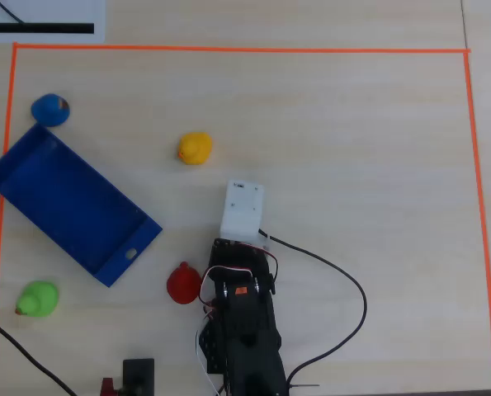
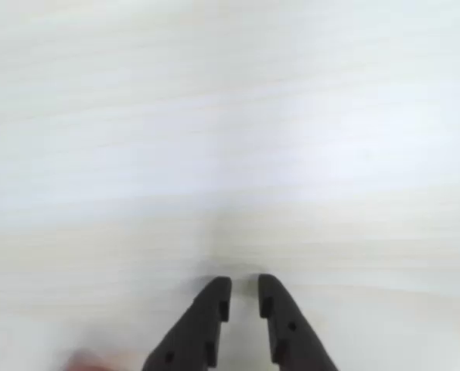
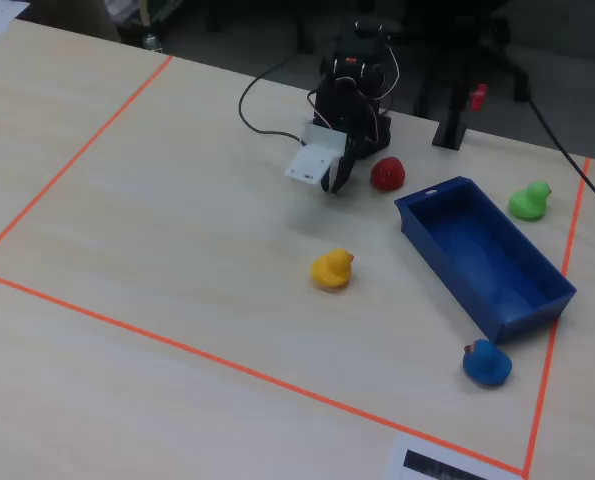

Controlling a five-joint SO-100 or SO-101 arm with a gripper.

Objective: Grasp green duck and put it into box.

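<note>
Blue box (image 1: 63,198) holds nothing; green duck (image 1: 39,299) sits just outside it.

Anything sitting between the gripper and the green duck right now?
In the overhead view, the red duck sits close beside the arm, roughly between the gripper and the green duck. Past it the table is bare; the box lies just off that line.

Overhead view straight down, fixed view oblique opposite the arm (image 3: 352,95) — both share table (image 1: 352,165); wrist view close.
</note>
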